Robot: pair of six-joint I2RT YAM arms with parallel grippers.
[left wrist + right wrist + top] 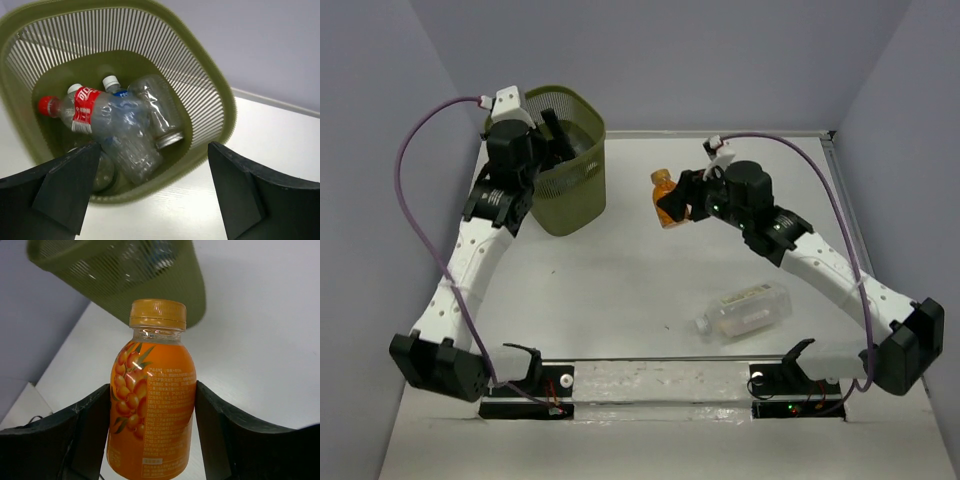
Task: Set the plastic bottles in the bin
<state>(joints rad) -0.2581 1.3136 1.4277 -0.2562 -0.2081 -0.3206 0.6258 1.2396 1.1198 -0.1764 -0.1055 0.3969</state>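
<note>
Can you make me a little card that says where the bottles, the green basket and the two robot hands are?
bin: green mesh, standing far left on the table
inside bin: several bottles, including a red-capped bottle
orange bottle: gripped, right of the bin, not in it
clear bottle: lying on its side, near front right
left end effector: open, empty, over the bin
right end effector: shut on the orange bottle
</note>
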